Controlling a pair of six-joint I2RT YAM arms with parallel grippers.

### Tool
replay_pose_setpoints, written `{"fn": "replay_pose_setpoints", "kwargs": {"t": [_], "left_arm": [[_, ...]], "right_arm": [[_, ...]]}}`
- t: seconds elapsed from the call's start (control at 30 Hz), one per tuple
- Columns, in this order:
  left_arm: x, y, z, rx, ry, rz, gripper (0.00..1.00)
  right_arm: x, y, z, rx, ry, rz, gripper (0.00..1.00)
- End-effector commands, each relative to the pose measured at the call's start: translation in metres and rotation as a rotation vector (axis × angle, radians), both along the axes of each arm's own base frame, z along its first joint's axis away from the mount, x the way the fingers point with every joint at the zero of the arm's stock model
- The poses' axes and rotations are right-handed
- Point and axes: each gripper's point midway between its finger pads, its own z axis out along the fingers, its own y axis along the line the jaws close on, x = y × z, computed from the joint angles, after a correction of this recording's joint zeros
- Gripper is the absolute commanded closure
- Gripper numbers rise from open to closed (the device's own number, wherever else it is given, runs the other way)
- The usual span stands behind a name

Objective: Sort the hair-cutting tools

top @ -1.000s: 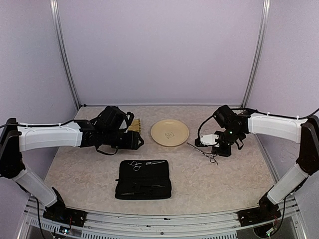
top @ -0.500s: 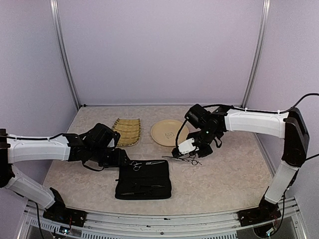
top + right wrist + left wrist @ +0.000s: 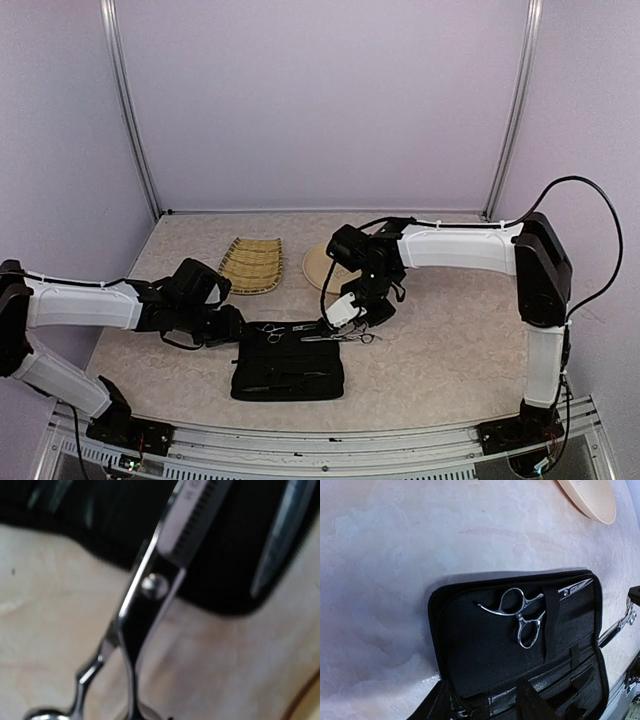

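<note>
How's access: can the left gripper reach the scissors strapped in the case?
Probably yes. The left gripper sits at the edge of the case, and the scissors lie uncovered just ahead; only a strap crosses the blades.

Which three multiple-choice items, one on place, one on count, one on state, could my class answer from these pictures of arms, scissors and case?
1. Where does the unheld pair of scissors lie? A on the plate; B on the bamboo tray; C strapped in the open black case.
2. How many scissors show? A two; B three; C five.
3. The right gripper is: A open and empty; B shut on the second scissors; C out of view.
Key: C, a strap crosses its blades; A, one cased, one held; B, scissors sit in its closed tips.
</note>
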Motion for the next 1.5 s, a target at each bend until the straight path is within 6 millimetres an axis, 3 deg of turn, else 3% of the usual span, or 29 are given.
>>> {"fn": "replay_pose_setpoints", "kwargs": {"t": [0.0, 0.13, 0.3, 0.47, 0.63, 0.9, 1.17, 1.47], "left_arm": [[0.009, -0.008, -0.004, -0.054, -0.009, -0.045, 0.58], [0.019, -0.003, -0.013, -0.027, 0.001, -0.029, 0.66], [0.025, 0.002, -0.021, -0.001, 0.009, -0.008, 0.68], [0.030, -0.008, -0.025, -0.027, 0.014, -0.028, 0.69], [0.030, -0.016, -0.029, -0.041, 0.020, -0.060, 0.79], [0.020, -0.039, -0.030, -0.027, -0.004, -0.154, 0.97], [0.008, -0.059, -0.027, -0.014, -0.022, -0.202, 1.00], [0.003, -0.062, -0.032, -0.002, -0.012, -0.193, 1.00]], "right_arm": [[-0.010, 0.005, -0.005, -0.042, 0.035, 0.025, 1.00], [-0.010, 0.009, -0.008, -0.058, 0.039, 0.017, 1.00], [-0.010, 0.011, -0.010, -0.065, 0.040, 0.015, 1.00], [-0.008, 0.013, -0.011, -0.066, 0.035, 0.015, 1.00], [-0.006, 0.012, -0.013, -0.077, 0.018, 0.007, 1.00], [-0.011, -0.008, -0.014, -0.131, 0.013, -0.042, 1.00], [-0.039, -0.041, -0.013, -0.171, 0.073, -0.118, 1.00], [-0.049, -0.055, -0.012, -0.215, 0.078, -0.092, 1.00]]}}
